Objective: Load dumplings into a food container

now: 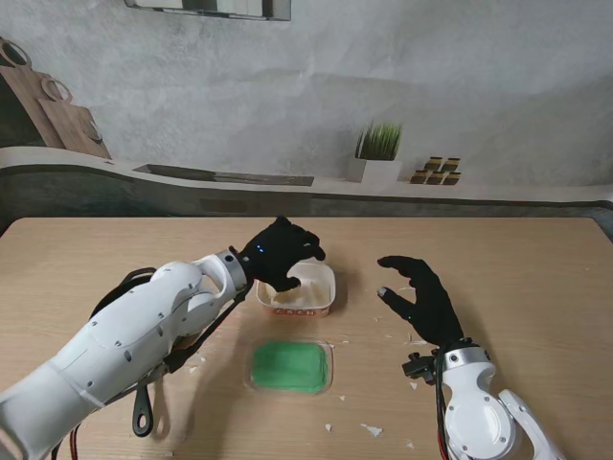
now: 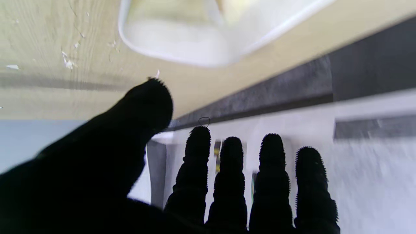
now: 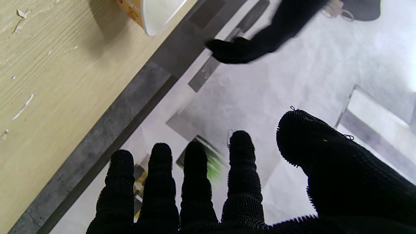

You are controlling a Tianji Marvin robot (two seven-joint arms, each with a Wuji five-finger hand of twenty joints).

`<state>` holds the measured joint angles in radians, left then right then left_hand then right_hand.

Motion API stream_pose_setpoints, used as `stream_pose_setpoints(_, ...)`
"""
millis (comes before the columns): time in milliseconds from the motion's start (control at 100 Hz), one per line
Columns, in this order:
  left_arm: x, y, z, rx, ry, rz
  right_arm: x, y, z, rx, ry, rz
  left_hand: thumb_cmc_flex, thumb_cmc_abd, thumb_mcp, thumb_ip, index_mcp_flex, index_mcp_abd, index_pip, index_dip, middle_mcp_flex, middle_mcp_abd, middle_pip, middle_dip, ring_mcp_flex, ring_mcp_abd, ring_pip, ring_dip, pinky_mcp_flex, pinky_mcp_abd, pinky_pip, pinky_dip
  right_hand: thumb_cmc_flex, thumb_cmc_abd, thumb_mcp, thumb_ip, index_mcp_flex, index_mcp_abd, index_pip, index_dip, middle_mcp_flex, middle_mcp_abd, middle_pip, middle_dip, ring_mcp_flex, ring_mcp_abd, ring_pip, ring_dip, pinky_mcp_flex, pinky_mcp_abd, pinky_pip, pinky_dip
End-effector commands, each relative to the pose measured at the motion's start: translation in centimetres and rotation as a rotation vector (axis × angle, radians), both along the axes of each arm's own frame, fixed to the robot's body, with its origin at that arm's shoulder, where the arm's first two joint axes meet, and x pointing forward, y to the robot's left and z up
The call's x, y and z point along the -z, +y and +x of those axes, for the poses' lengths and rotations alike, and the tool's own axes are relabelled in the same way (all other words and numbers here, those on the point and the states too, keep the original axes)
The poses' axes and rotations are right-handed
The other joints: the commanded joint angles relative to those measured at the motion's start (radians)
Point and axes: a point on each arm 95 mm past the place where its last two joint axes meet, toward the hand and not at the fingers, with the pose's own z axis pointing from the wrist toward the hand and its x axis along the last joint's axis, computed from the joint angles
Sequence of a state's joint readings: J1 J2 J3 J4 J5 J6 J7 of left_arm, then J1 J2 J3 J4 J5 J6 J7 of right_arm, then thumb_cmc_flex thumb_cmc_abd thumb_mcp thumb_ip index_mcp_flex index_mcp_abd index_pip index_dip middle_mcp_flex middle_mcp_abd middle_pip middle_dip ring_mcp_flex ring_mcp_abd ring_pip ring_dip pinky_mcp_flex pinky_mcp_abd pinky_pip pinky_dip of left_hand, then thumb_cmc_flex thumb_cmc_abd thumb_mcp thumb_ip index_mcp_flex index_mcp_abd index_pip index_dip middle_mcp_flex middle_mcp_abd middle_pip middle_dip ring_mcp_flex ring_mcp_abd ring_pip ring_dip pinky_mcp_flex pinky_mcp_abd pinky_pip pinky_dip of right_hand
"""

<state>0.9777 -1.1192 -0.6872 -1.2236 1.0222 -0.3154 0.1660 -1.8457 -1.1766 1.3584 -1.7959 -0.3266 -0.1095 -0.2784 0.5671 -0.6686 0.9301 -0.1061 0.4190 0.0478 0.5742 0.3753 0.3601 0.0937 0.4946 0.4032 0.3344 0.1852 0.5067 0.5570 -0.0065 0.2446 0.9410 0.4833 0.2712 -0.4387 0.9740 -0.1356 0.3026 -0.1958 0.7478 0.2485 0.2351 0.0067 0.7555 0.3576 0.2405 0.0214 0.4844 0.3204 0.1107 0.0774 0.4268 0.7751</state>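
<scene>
Green lid [image 1: 291,367] lies nearest on the bench [image 1: 536,278], off the container [image 1: 305,295]. Left robot hand [image 1: 281,253] hovers over the container, fingers spread, empty. Right robot hand [image 1: 419,298] wide, idle. Dumplings indistinct; loading looks underway, lidding undone.

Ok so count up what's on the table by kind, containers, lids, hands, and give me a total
Food container: 1, white inside with an orange wall
Green lid: 1, lying flat nearer to me than the container
Black-gloved hands: 2, left hand over the container, right hand open to its right
Dumplings: none I can make out for sure
White scraps: several, too small to count
Total: 4
</scene>
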Motion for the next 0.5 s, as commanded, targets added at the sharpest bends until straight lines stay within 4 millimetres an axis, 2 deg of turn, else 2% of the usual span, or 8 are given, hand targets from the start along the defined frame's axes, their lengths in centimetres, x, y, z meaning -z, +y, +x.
stream_pose_setpoints(0,0.1,1.9,-1.2,-0.013,0.007,-0.025,0.2,0.7,-0.3,-0.017,0.02,-0.001,-0.059,0.053,-0.053,0.032,-0.026,0.005,0.044,0.019,-0.041,0.006,0.009,0.007,-0.051,0.013,0.0,-0.008,-0.036,0.027,-0.028,-0.019,-0.005,0.004,0.015,-0.001,0.002,-0.001,0.005,0.016,0.003,0.006,0.025,0.01,0.008,0.0,0.01,0.01,0.0,0.0,0.011,0.012)
stream_pose_setpoints(90,-0.4,4.4,-3.0,-0.038,-0.026,-0.05,0.3,1.1,-0.5,-0.025,0.029,-0.013,-0.102,0.136,-0.146,0.041,0.02,0.011,0.114,0.084,-0.035,0.013,-0.004,0.01,-0.059,0.019,-0.009,-0.008,-0.044,0.041,-0.035,-0.028,-0.006,0.0,0.016,0.0,0.01,0.009,0.012,0.019,0.004,0.007,0.027,0.01,0.007,0.0,0.01,0.01,-0.003,0.0,0.011,0.012)
stream_pose_setpoints(150,-0.3,6.1,-4.4,-0.054,-0.035,-0.054,0.2,1.4,-0.7,-0.031,0.033,-0.026,-0.113,0.209,-0.227,0.05,0.121,0.002,0.153,0.123,-0.006,0.017,-0.02,0.006,-0.061,0.022,-0.019,-0.011,-0.055,0.054,-0.052,-0.039,-0.006,-0.004,0.018,0.001,0.012,0.014,0.016,0.021,0.009,0.01,0.029,0.011,0.009,0.0,0.012,0.01,0.0,0.001,0.012,0.013)
stream_pose_setpoints(220,0.1,8.1,-6.0,-0.074,-0.041,-0.052,0.2,1.7,-1.0,-0.044,0.044,-0.045,-0.102,0.297,-0.33,0.059,0.261,-0.038,0.189,0.154,0.038,0.016,-0.054,-0.014,-0.056,0.02,-0.04,-0.023,-0.057,0.062,-0.063,-0.046,-0.009,-0.004,0.016,0.001,0.016,0.028,0.021,0.023,0.01,0.01,0.03,0.011,0.007,0.002,0.012,0.01,-0.002,0.0,0.012,0.013)
stream_pose_setpoints(260,0.5,9.1,-6.9,-0.088,-0.035,-0.053,0.1,1.9,-1.2,-0.048,0.055,-0.056,-0.086,0.312,-0.371,0.053,0.336,-0.061,0.205,0.156,0.075,0.002,-0.071,-0.031,-0.055,0.018,-0.053,-0.033,-0.063,0.068,-0.08,-0.055,-0.008,-0.004,0.015,0.002,0.021,0.042,0.026,0.026,0.01,0.012,0.031,0.012,0.009,0.003,0.015,0.012,-0.001,0.0,0.012,0.013)
stream_pose_setpoints(320,1.2,10.3,-8.1,-0.11,-0.016,-0.052,0.1,2.4,-1.5,-0.049,0.071,-0.071,-0.08,0.345,-0.404,0.059,0.409,-0.056,0.203,0.145,0.103,-0.003,-0.085,-0.048,-0.055,0.017,-0.073,-0.048,-0.071,0.079,-0.103,-0.067,-0.01,-0.009,0.013,0.002,0.038,0.067,0.038,0.031,0.019,0.019,0.037,0.014,0.017,0.012,0.026,0.017,0.007,0.007,0.016,0.015)
stream_pose_setpoints(410,2.3,11.8,-9.7,-0.141,0.016,-0.029,0.2,3.0,-2.0,-0.06,0.1,-0.099,-0.078,0.383,-0.435,0.063,0.479,-0.055,0.169,0.125,0.121,-0.01,-0.1,-0.069,-0.077,0.015,-0.091,-0.059,-0.085,0.088,-0.131,-0.083,-0.016,-0.007,0.007,0.004,0.031,0.125,0.056,0.04,0.024,0.022,0.054,0.022,0.021,0.029,0.059,0.033,0.017,0.012,0.023,0.019)
stream_pose_setpoints(490,3.3,12.5,-10.8,-0.156,0.055,-0.019,0.3,3.5,-2.5,-0.064,0.135,-0.131,-0.069,0.377,-0.439,0.065,0.508,-0.068,0.136,0.099,0.124,-0.014,-0.107,-0.083,-0.09,0.011,-0.101,-0.066,-0.088,0.094,-0.161,-0.099,-0.021,-0.009,0.002,0.005,0.047,0.186,0.065,0.044,0.053,0.043,0.075,0.031,0.033,0.052,0.105,0.055,0.037,0.022,0.043,0.033)
